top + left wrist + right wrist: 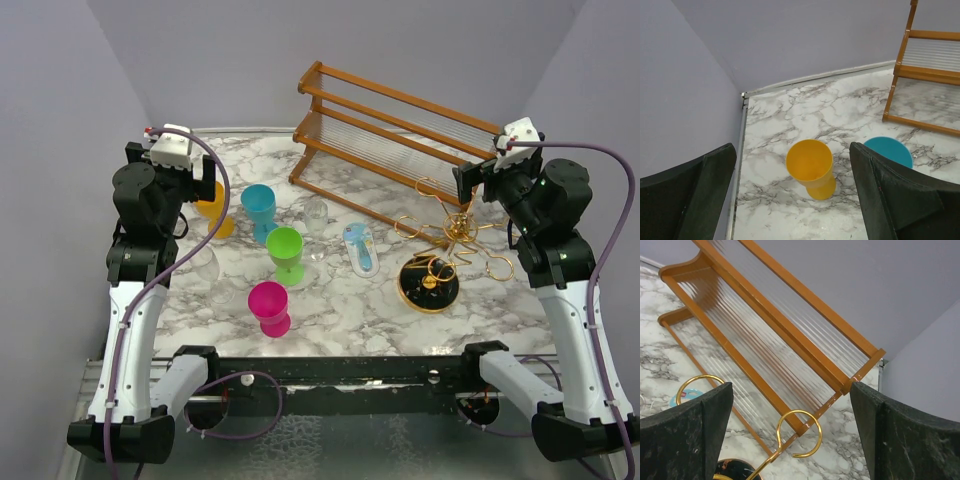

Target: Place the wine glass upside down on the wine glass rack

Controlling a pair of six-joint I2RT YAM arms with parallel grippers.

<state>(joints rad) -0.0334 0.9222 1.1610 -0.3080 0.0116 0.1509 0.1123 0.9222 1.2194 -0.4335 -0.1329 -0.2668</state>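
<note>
Wine glass point(316, 225) stands stem-down, approx mid tabletop point(350, 310), a bit toward the far edge. It's clear, so hard to pick out vs the marble. Nobody's touching it.

Teal cup point(258, 205) and green cup point(285, 250) are just to its left, and a flat blue-and-white dish thing point(362, 248) is just to its right. Tight company, so I'd guess whoever goes in needs a clean line btwn neighbours.

Wine glass rack point(445, 255) sits toward the right edge: gold loops fanning off a post, round black base on the near side. It's right in front of the wooden shelf rack point(400, 130), which runs along the far right corner. Glass and rack are well apart, so the job hasn't started. The glass has yet to be flipped.

Pink cup point(268, 305) is nearer the front edge. Yellow cup point(215, 205) is over by the left edge.

Left gripper point(792, 165) hangs above the yellow cup w/ jaws spread wide and nothing in them. Right gripper point(791, 395) is likewise released and empty, looking down past a gold loop onto the shelf slats. Both are parked high at the far corners, prob to keep the middle unobstructed.

Labels/brands: no legible writing anywhere. The dish has markings too small to make out.
</note>
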